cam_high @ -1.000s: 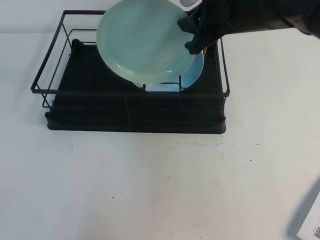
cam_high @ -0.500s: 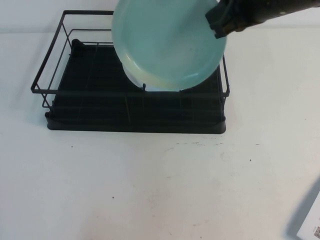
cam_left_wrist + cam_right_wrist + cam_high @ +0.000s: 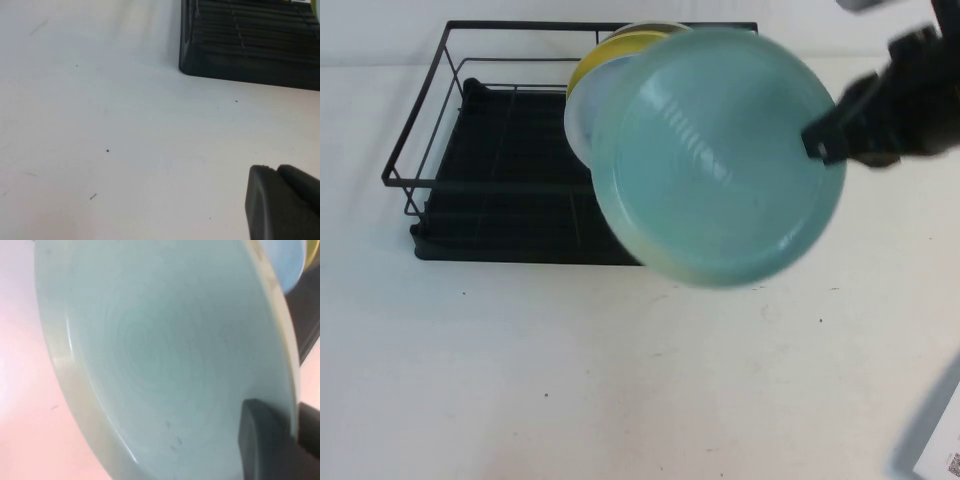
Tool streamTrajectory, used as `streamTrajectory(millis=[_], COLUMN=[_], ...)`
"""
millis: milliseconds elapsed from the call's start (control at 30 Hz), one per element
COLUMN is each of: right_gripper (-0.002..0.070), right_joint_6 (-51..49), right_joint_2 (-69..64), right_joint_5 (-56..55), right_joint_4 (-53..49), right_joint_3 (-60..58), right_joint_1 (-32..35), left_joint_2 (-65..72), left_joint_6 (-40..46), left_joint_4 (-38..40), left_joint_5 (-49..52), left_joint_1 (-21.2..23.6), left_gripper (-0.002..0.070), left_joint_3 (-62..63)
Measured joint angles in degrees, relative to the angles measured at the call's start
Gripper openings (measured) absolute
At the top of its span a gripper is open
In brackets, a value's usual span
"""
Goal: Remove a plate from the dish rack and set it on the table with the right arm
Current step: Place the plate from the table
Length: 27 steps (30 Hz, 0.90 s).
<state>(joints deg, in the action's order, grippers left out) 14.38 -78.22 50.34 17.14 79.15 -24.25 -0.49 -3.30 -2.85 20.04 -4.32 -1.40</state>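
Observation:
The pale mint-green plate (image 3: 720, 160) hangs tilted in the air, above the dish rack's front right corner and the table (image 3: 620, 380). My right gripper (image 3: 825, 140) is shut on the plate's right rim. In the right wrist view the plate (image 3: 150, 350) fills the picture, and my right gripper (image 3: 292, 412) pinches its rim with one finger (image 3: 260, 440) on the inner face. The black wire dish rack (image 3: 470, 215) stands at the back left. My left gripper (image 3: 275, 170) hovers low over the table (image 3: 100, 125) well away from the rack, fingers together and empty.
A sky-blue plate (image 3: 582, 120) and a yellow plate (image 3: 610, 45) stand upright in the rack behind the held plate. A white sheet with a dark shadow (image 3: 940, 450) lies at the table's front right corner.
My right gripper has carried the mint-green plate up out of the rack, then rightward and toward the table's front. The blue and yellow plates behind it now show.

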Motion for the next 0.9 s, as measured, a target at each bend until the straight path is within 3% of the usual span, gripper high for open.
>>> streamTrajectory(millis=[333,567,900], right_gripper=[0.0038,0.0038,0.0038], right_joint_6=[-2.80,-3.02,-3.02], right_joint_2=[3.93,-2.76,-13.99], right_joint_5=[-5.35,-7.95,-14.47], right_joint_4=[16.27,22.71,23.96], right_joint_3=[-20.05,-20.99,-20.99], right_joint_1=[-0.35,-0.65,-6.23], left_joint_2=[0.00,0.00,0.00], left_joint_6=[0.00,0.00,0.00], left_joint_4=[0.00,0.00,0.00], left_joint_5=[0.00,0.00,0.00], left_joint_1=[0.00,0.00,0.00], left_gripper=[-0.0004,-0.0004,-0.0004], left_joint_3=[0.00,0.00,0.00])
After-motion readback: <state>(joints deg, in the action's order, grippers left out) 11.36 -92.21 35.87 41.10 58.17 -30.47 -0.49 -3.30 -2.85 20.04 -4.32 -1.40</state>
